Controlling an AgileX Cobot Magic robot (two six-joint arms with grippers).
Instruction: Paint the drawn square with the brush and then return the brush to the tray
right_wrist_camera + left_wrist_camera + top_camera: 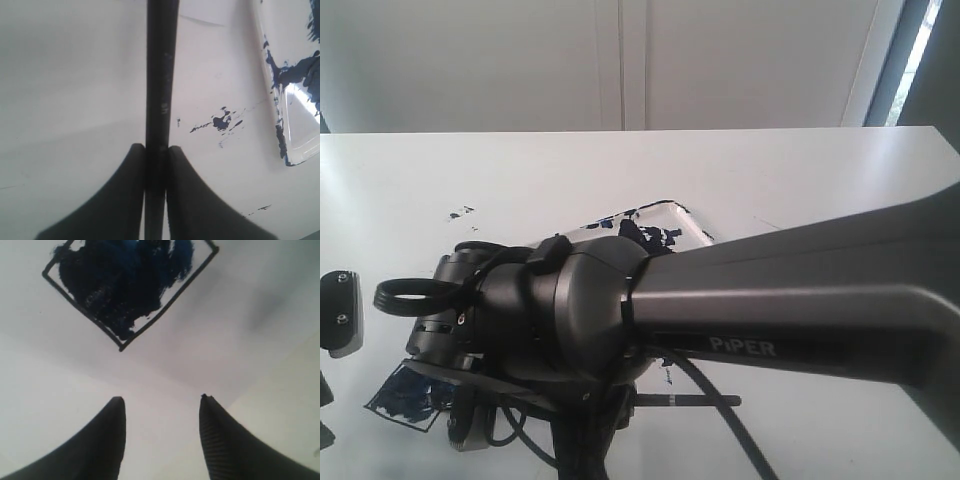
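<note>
Closest to us was the big dark arm (800, 310) with the word PiPER on it, reaching in from the right and hiding much of the white table (800, 170). At its end, the right gripper (155, 147) had its two jaws pressed tight on the brush (161, 75). They pinched the long black stick between them, and the stick ran straight out past the fingertips over the table. We could not see the brush's tip. In the outside view a thin black bit of the stick poked out to the right from under the arm's wrist. Just below that wrist, near the front left of the table, lay the drawn square (405, 398). Most of its inside was smeared dark blue and black, with some white showing along the edges. The left gripper (161, 398) pointed at the table close to that square, with its jaws spread apart and nothing between them. A bit farther off we saw small blue paint specks (220, 122) on the table. Behind the arm, near the middle of the table, sat the tray (682, 222), white and blotched with dark blue paint. The brush was held apart from it. Farthest away stood the pale wall (620, 60).
</note>
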